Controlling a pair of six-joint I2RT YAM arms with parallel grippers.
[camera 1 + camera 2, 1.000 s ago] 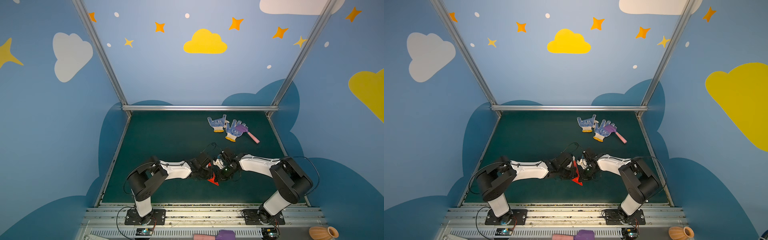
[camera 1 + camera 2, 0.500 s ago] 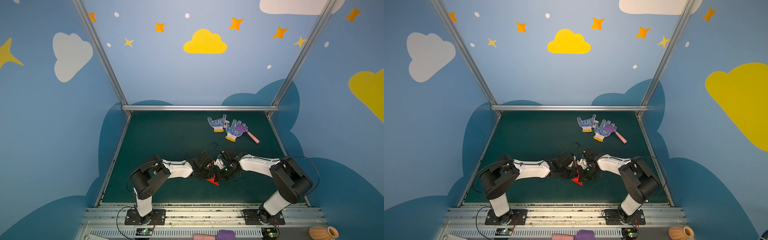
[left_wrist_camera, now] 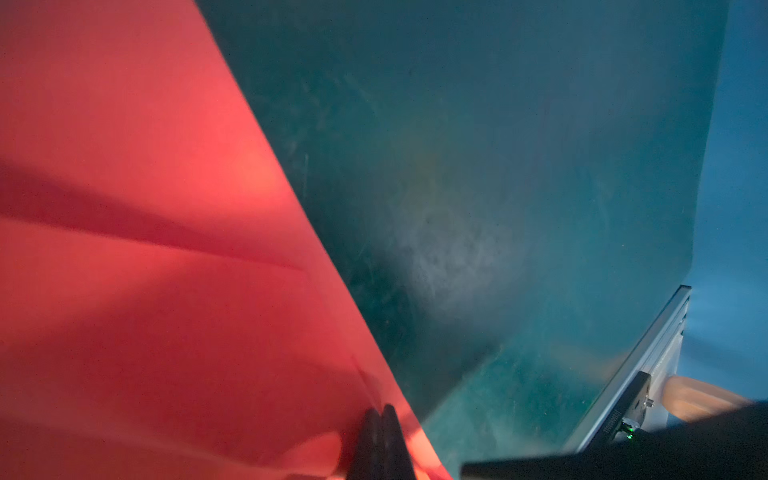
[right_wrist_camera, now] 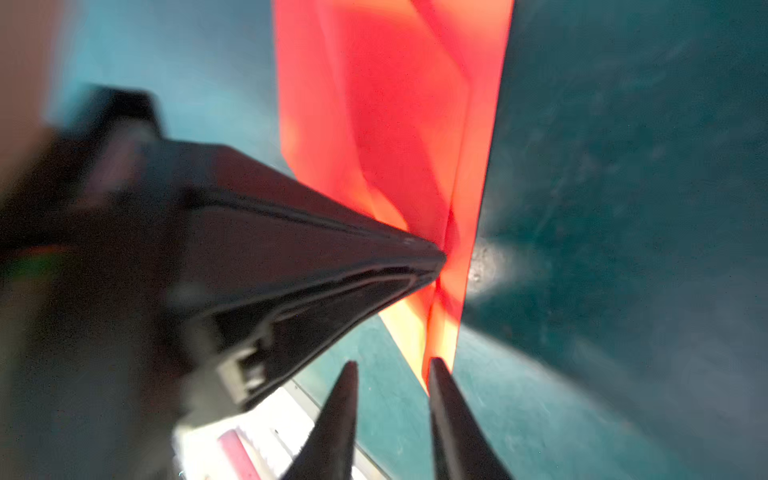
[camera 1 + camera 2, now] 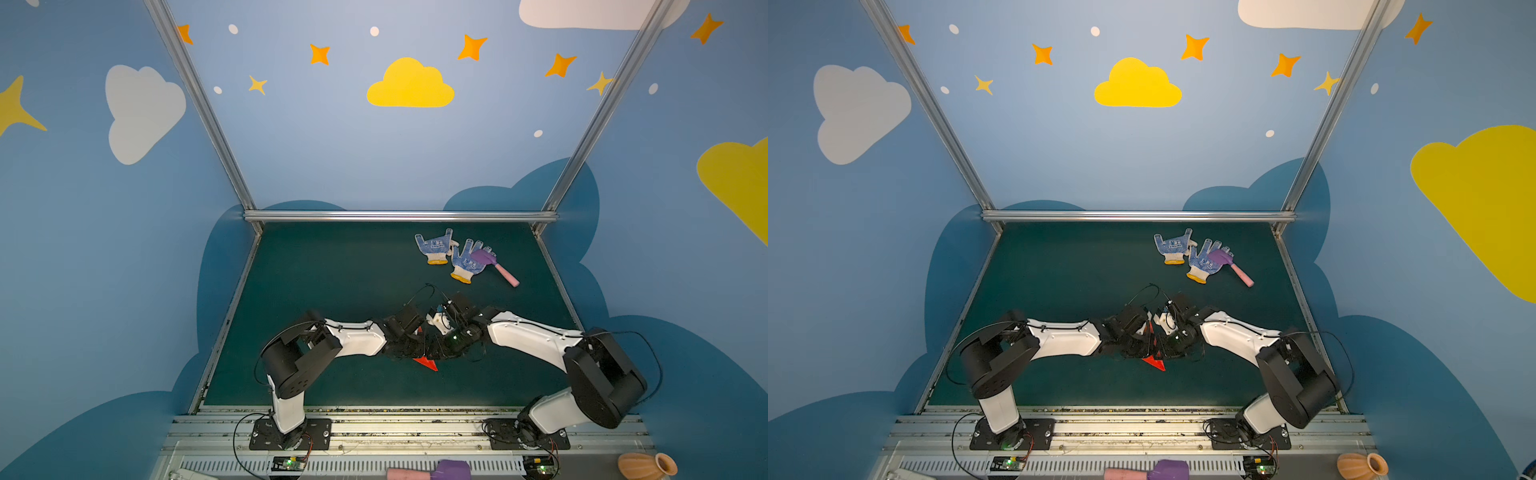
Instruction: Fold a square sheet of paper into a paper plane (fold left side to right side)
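Right gripper (image 4: 394,362) jaws newly parted; left gripper (image 3: 380,409) pinches paper plane (image 5: 427,363).

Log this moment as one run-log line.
left gripper: shut on paper plane | right gripper: open beside its edge | gloves, toy hammer: lying overlapped, far side of mat

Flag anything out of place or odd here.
The toy hammer lies with its purple head on a glove, far right of the mat. The red paper is pinched roughly upright by the left gripper, not lying flat.
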